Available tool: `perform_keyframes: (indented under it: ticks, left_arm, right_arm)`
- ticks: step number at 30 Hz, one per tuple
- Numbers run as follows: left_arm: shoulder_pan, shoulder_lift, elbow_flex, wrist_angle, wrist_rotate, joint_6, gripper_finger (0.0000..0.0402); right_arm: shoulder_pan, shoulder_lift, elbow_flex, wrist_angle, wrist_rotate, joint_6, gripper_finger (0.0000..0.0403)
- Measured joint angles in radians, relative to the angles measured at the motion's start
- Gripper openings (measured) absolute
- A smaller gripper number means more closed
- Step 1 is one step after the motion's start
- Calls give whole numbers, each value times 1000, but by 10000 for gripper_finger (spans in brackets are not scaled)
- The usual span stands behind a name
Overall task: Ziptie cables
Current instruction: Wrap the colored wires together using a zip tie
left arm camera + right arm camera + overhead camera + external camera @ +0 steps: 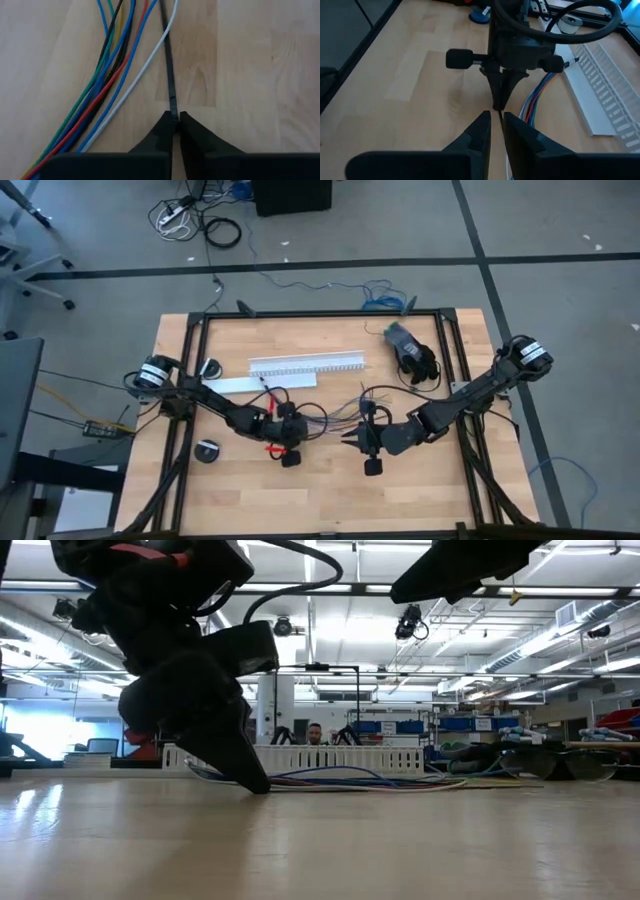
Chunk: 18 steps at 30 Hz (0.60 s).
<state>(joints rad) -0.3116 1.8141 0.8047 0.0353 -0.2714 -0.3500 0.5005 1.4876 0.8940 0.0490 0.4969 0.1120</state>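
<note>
Ziptie [170, 75] in left pincer [175, 122]

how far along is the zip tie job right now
Early. Done: the left gripper has shut on the ziptie, which lies flat beside the cables. In hand: that grip only. Left: the strip is not around the bundle. The right gripper waits opposite, holding nothing.
</note>
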Motion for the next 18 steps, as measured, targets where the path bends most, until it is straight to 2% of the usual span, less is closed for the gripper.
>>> perform_keyframes:
  ticks: [5,13,18]
  left_arm:
    - [-8,-35,33,-48,-7,77,2]
    - [-47,-81,188,-340,-72,141,1]
    - [-89,-101,263,-425,-109,160,3]
  right_arm:
    - [3,0,0,1,0,0,48]
    - [13,0,0,-2,0,6,48]
    - [13,0,0,-4,0,8,48]
